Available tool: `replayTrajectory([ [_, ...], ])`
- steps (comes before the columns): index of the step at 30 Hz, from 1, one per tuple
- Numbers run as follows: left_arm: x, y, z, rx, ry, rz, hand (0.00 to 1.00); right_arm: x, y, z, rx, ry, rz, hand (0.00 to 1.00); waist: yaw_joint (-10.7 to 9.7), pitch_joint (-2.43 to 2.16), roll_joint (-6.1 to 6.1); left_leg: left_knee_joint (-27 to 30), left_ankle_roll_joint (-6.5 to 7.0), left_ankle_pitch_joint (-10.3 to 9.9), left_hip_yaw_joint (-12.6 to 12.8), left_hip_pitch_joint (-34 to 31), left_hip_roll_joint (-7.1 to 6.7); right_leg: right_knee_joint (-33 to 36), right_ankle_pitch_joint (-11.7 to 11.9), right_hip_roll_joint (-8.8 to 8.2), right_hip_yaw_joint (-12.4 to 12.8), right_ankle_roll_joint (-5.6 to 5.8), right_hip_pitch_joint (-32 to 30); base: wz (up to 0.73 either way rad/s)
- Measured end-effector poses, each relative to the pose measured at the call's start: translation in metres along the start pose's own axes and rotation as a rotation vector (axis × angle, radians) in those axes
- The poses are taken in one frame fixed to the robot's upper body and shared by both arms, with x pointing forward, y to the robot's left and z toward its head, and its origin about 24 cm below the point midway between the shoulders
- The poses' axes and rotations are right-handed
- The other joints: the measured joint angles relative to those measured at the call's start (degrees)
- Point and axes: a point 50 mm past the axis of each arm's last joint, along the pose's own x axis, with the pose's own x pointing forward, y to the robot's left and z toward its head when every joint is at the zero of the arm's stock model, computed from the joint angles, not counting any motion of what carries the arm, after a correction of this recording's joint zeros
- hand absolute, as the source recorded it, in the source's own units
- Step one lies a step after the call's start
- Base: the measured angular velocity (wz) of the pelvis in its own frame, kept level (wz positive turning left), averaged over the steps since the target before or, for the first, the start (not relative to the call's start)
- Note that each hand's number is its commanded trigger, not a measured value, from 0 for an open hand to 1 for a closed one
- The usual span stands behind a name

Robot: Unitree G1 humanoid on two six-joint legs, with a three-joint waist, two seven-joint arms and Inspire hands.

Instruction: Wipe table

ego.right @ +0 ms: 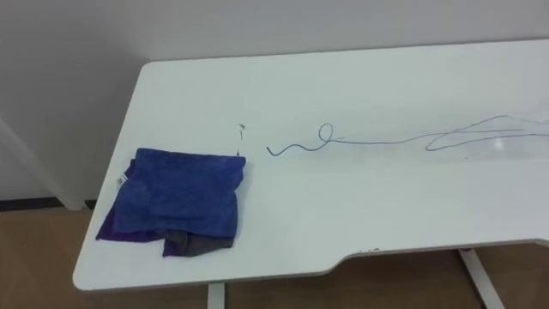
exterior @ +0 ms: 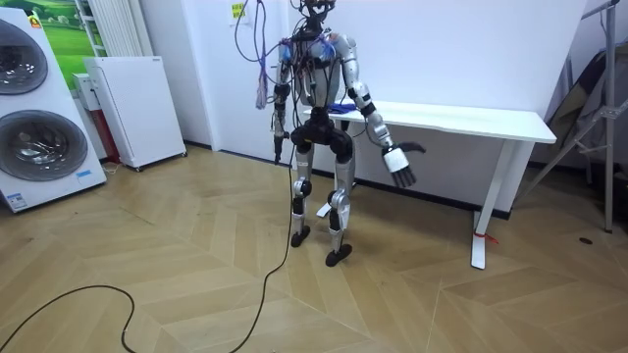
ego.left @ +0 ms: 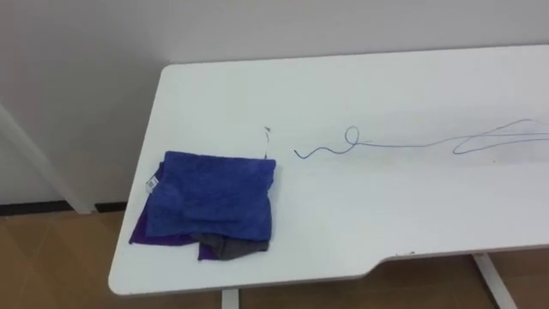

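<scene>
Room view, right hand (exterior: 400, 165) relaxed and empty beside the table (exterior: 461, 120), apart from the blue cloth (ego.left: 210, 196) lying on it

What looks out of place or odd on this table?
A thin blue scribbled line runs across the white table, from near the blue cloth toward the view's right: a marking, not part of the surface. The cloth lies near the table's left front corner, with purple and grey layers sticking out unevenly beneath.

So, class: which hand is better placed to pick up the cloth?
Probably the left hand: the blue cloth lies at the left end of the table, on its side. The right hand hangs open, farther right.
</scene>
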Motion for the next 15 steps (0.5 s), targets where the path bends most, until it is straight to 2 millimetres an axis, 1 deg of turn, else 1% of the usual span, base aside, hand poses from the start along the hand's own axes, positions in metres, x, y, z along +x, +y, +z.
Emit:
replayTrajectory([
  [2,0.000,0.004,0.004,0.033,-0.013,0.012,0.00,-0.006,0.015,0.029,-0.052,-0.125,-0.014,0.00,0.0,-0.02,-1.15,0.2,0.06,0.0,0.0,-0.9,-0.01,0.2,0.0,0.02,0.2,0.00,-0.8,-0.02],
  [3,0.000,0.004,0.006,0.046,-0.019,0.012,0.00,-0.008,0.019,0.037,-0.064,-0.166,-0.015,0.00,-0.1,-0.04,-1.01,0.5,0.09,-0.1,0.0,-1.2,-0.01,0.1,0.1,0.02,0.2,0.02,-1.0,0.00],
  [5,0.000,0.005,0.011,0.083,-0.029,0.014,0.00,-0.017,0.033,0.065,-0.111,-0.302,-0.041,0.00,0.7,-0.24,-1.47,1.1,0.21,-0.1,0.0,-2.3,0.02,0.4,0.2,0.01,0.1,-0.03,-2.0,0.02],
  [6,0.000,0.004,0.012,0.096,-0.035,0.014,0.00,-0.020,0.036,0.071,-0.132,-0.338,-0.051,0.00,0.9,-0.26,-1.51,1.2,0.21,-0.1,0.0,-2.5,0.03,0.4,0.2,0.01,0.1,-0.05,-2.2,0.00],
  [8,0.000,0.001,0.016,0.130,-0.045,0.007,0.00,-0.040,0.052,0.101,-0.221,-0.548,-0.055,0.00,1.5,-0.41,-1.10,1.1,0.22,-0.1,0.0,-3.1,0.04,1.3,0.2,-0.05,-0.1,-0.05,-3.1,-0.02],
  [9,0.000,0.001,0.016,0.136,-0.043,0.008,0.00,-0.046,0.056,0.109,-0.239,-0.607,-0.053,0.00,1.6,-0.54,-1.03,1.0,0.22,-0.1,0.1,-3.2,0.04,1.3,0.2,-0.06,-0.2,-0.05,-3.1,-0.04],
  [10,0.000,0.001,0.016,0.142,-0.042,0.010,0.00,-0.052,0.062,0.114,-0.247,-0.635,-0.087,0.00,1.7,-0.58,-0.61,1.0,0.22,-0.1,0.2,-3.0,0.04,1.3,0.3,-0.10,-0.7,-0.04,-3.1,-0.08],
  [12,0.000,0.000,0.014,0.140,-0.036,0.006,0.00,-0.058,0.060,0.116,-0.297,-0.690,-0.143,0.00,1.9,-0.40,-0.20,0.7,0.23,-0.1,0.7,-2.9,0.04,1.3,0.3,-0.19,-1.0,-0.03,-3.3,-0.15],
  [13,0.000,-0.002,0.011,0.140,-0.030,0.002,0.00,-0.073,0.063,0.126,-0.308,-0.795,-0.133,0.00,1.9,-0.55,0.71,0.5,0.24,-0.1,1.1,-2.9,0.04,1.6,0.3,-0.23,-0.9,-0.03,-3.8,-0.28],
  [14,0.000,-0.002,0.011,0.143,-0.034,0.001,0.00,-0.096,0.073,0.141,-0.321,-0.944,-0.111,0.00,1.9,-0.49,1.40,0.4,0.25,-0.1,1.1,-3.0,0.12,2.2,0.3,-0.25,-0.9,-0.03,-4.3,-0.28],
  [15,0.000,-0.002,0.012,0.150,-0.038,0.003,0.00,-0.109,0.078,0.148,-0.324,-1.019,-0.102,0.00,1.9,-0.54,1.49,0.4,0.23,-0.1,1.1,-3.0,0.16,2.3,0.2,-0.22,-0.9,-0.03,-4.4,-0.14],
])
